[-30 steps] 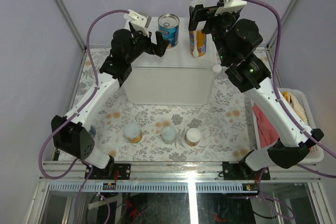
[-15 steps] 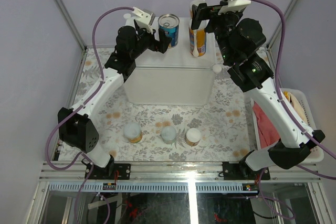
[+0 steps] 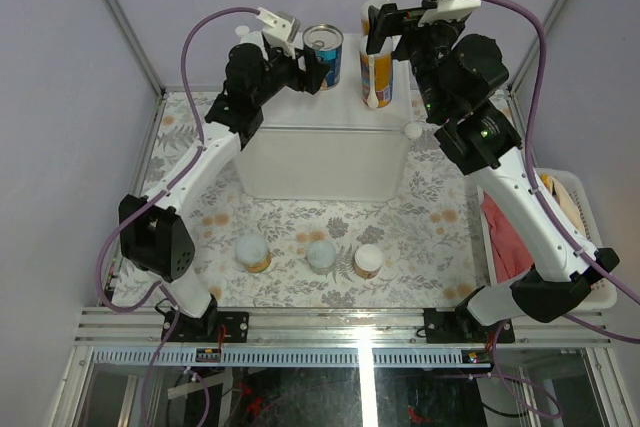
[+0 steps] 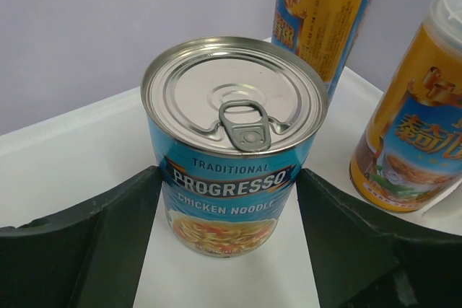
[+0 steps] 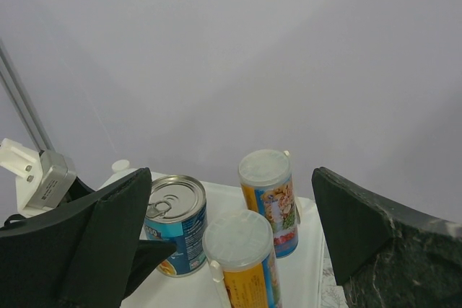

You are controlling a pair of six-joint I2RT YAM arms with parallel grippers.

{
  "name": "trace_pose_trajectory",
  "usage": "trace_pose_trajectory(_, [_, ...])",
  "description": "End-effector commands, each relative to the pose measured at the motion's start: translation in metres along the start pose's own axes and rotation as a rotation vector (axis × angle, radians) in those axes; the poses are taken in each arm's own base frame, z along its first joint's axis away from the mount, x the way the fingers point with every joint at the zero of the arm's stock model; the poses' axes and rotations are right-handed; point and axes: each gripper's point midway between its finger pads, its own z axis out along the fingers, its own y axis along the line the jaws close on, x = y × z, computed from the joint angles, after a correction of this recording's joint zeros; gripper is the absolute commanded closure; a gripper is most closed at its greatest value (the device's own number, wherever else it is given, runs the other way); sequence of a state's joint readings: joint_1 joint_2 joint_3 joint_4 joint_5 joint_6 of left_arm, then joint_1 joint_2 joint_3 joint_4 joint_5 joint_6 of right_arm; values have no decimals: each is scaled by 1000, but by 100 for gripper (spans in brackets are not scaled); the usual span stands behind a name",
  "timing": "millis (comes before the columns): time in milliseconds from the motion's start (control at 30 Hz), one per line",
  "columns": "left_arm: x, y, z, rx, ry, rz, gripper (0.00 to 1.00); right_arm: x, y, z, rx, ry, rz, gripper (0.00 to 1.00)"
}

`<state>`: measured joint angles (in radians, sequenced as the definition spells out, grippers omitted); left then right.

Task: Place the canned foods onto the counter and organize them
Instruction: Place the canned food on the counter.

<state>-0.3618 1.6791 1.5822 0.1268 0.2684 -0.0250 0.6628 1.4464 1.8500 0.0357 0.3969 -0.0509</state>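
Observation:
A blue-labelled tin (image 3: pixel 322 55) stands on the white counter (image 3: pixel 325 152) at its far edge. It shows large in the left wrist view (image 4: pixel 231 156). My left gripper (image 3: pixel 312 72) is open, its jaws straddling the tin with the tips close against its sides (image 4: pixel 229 178). Two tall yellow-orange cans (image 3: pixel 377 82) stand right of the tin, also seen in the right wrist view (image 5: pixel 242 257) (image 5: pixel 268 192). My right gripper (image 3: pixel 385 25) is open and empty above them (image 5: pixel 231 200). Three short cans (image 3: pixel 252 252) (image 3: pixel 321 255) (image 3: pixel 368 261) stand on the patterned table in front.
A white slatted basket (image 3: pixel 572 197) with red cloth (image 3: pixel 505 237) sits at the right edge. A round white knob (image 3: pixel 412 130) marks the counter's near right corner. Purple walls close the back and sides.
My left gripper has moved forward along the counter top and now has the blue tin between its jaws. My right gripper has risen a little above the yellow cans.

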Motion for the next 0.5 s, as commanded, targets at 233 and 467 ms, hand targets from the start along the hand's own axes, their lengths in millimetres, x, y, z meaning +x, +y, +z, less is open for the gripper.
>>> trace_pose_trajectory(233, [-34,8,19,16,-119,27,30,-26,-8,2,4,-94,29,1])
trace_pose_trajectory(467, [-34,11,29,23,-130,20,30,-24,-12,7,9,-94,27,1])
